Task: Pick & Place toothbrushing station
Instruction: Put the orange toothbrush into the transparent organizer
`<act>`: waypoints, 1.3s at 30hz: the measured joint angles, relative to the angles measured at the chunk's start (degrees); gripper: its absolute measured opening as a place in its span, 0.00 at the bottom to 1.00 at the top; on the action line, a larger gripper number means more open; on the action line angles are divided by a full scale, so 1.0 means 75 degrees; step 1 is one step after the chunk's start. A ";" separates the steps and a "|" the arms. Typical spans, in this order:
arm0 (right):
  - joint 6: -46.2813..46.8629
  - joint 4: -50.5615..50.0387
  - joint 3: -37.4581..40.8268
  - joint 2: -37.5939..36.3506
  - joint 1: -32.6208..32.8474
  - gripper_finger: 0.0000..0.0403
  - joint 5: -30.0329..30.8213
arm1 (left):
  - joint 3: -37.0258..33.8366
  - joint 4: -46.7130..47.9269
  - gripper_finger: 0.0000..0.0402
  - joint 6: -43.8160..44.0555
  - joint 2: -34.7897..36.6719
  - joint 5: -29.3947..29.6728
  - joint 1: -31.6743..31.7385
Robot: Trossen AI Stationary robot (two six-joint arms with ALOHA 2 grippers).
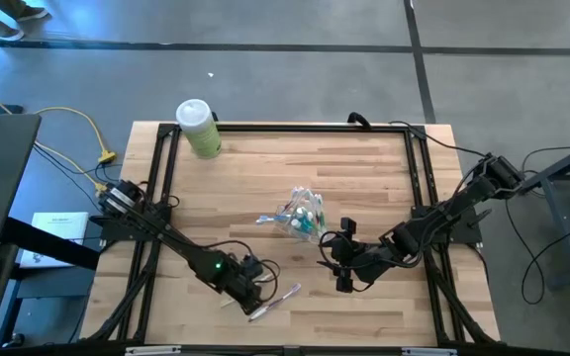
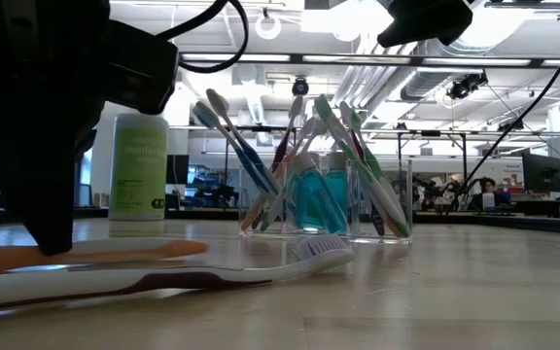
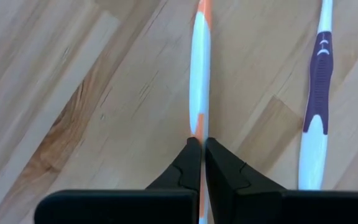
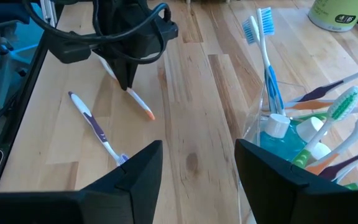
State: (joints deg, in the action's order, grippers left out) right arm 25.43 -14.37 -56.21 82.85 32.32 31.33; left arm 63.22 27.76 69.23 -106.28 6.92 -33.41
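A clear cup [image 1: 302, 214] stands near the table's middle, holding several toothbrushes and teal white-capped tubes [image 4: 284, 134]; it also shows in the low view [image 2: 329, 194]. Two loose toothbrushes lie near the front edge: an orange-white one [image 3: 199, 74] and a purple-white one [image 3: 316, 93]. My left gripper [image 1: 257, 297] is shut on the orange-white one. My right gripper [image 4: 197, 163] is open and empty just in front of and to the right of the cup [image 1: 342, 265]. My left gripper pinches the orange-white toothbrush's handle [image 3: 198, 127], about midway along it, between its two fingers. The fingers come from above, pointing down, and lie across the handle. The brush lies about level at the table top [image 2: 95, 253]; whether it is lifted clear cannot be told.
A pale-green bottle [image 1: 198, 127] with a white cap stands at the table's far left. The purple-white toothbrush [image 4: 95, 127] lies beside the held one. A black frame [image 1: 295, 127] runs round the table's edges. Bare wood lies between the two grippers.
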 joint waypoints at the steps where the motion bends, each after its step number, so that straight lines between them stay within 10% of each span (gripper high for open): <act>1: 0.0000 0.0000 0.0000 0.0000 0.0000 0.48 0.0000 | 0.0067 0.0041 0.01 -0.0071 0.0000 0.0042 0.0000; 39: -0.0002 0.0000 0.0000 0.0000 0.0000 0.48 0.0000 | 0.0895 0.0795 0.01 -0.0323 -0.0530 -0.0988 0.0291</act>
State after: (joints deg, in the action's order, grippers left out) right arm 25.42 -14.37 -56.21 82.85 32.32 31.33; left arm 69.93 33.73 66.81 -110.26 -0.48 -31.23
